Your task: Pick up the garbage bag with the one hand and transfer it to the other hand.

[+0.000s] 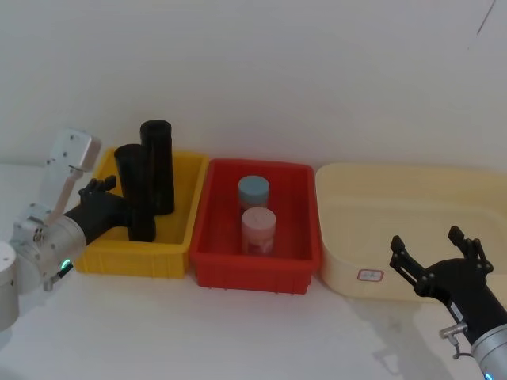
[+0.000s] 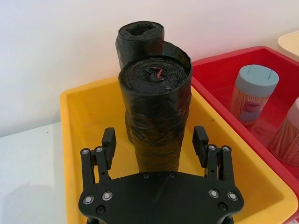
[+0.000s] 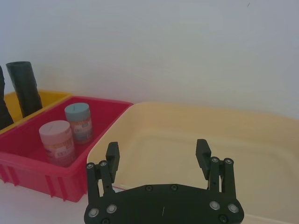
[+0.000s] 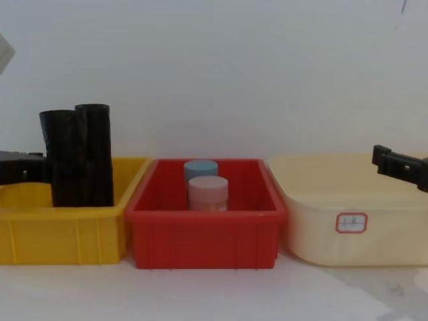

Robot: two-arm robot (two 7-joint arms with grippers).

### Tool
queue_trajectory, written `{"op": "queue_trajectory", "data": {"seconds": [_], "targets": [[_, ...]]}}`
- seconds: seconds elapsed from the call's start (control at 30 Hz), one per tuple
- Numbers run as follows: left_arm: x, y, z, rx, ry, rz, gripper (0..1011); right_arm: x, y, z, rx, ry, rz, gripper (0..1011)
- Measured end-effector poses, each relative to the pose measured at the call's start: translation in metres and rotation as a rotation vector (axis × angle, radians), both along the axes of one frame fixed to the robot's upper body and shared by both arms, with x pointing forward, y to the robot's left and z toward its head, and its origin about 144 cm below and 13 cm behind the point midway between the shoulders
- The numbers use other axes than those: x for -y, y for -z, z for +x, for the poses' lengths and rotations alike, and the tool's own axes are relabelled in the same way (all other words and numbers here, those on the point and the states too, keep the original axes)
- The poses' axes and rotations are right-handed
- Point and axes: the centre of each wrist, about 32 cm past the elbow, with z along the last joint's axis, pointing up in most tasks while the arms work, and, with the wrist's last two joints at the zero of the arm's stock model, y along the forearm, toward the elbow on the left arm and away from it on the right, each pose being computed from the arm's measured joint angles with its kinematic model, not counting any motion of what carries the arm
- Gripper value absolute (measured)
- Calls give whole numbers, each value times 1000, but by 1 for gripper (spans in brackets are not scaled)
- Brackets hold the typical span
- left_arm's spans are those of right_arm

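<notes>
Glossy black crinkled plastic garbage-bag roll (image 2: 156, 116), upright in yellow plastic crate (image 2: 74, 140), long axis vertical, ungripped between spread fingers of empty left pincer (image 2: 154, 138); right pincer (image 3: 157, 148) open, empty, well apart over cream tub (image 3: 261, 140).

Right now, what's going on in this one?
The left gripper is open around the nearer garbage bag, which stands in the yellow crate just in front of a second roll. Its fingers flank the bag and have not yet closed. The right gripper hovers open over the cream tub. Two jars sit in the red crate.
</notes>
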Motion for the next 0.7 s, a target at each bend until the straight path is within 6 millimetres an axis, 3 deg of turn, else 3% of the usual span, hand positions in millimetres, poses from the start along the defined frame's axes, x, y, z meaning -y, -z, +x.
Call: {"op": "queue_trajectory", "data": {"seconds": [0.7], "targets": [[-4, 5, -2, -18, -19, -8, 1001, 0, 0, 0, 0, 0, 0, 1000]]}}
